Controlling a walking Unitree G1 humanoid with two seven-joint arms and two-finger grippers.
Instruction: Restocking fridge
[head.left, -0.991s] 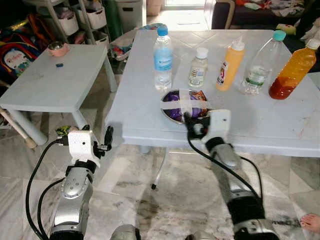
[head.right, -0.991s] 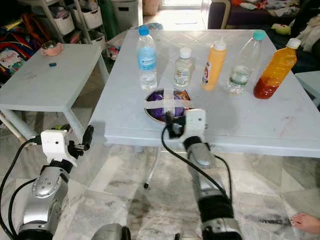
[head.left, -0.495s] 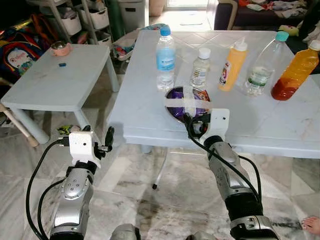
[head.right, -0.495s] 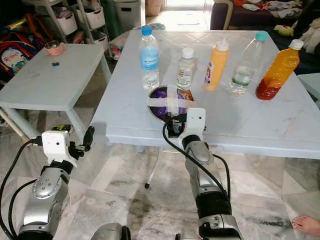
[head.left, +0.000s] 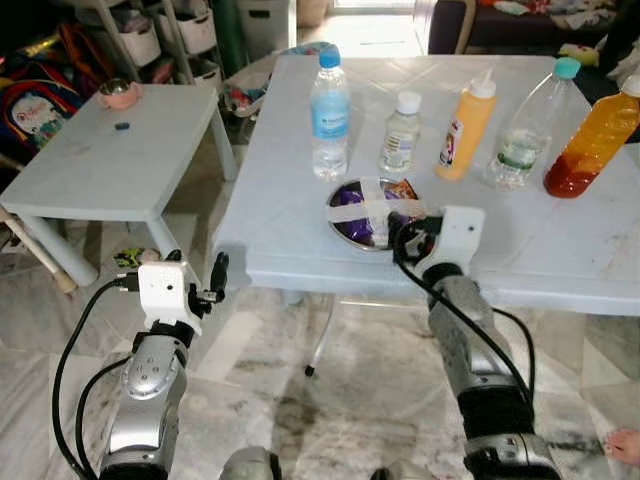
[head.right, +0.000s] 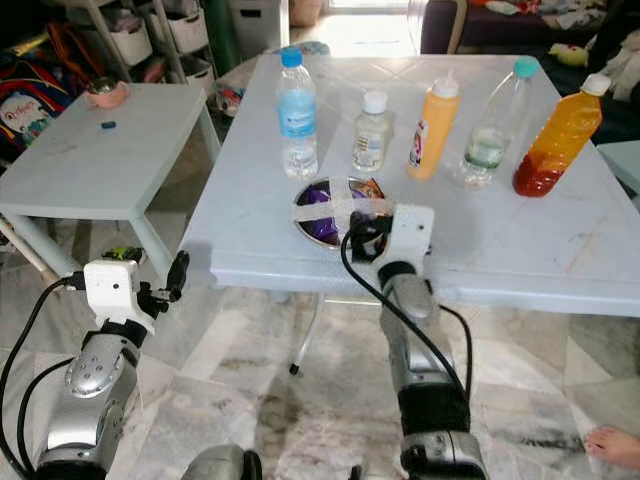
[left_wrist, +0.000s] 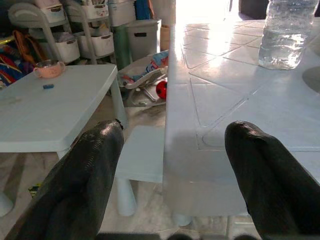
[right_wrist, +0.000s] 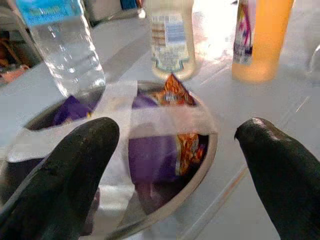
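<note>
With right pincer spread wide, empty: bowl directly ahead between fingers; left pincer open, farther.

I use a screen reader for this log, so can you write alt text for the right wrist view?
The right gripper has its two black fingers spread open just in front of a metal bowl on the pale table, taped across the top and holding purple and orange snack packets. Behind the bowl stand a clear water bottle, a small clear bottle and an orange squeeze bottle.
</note>
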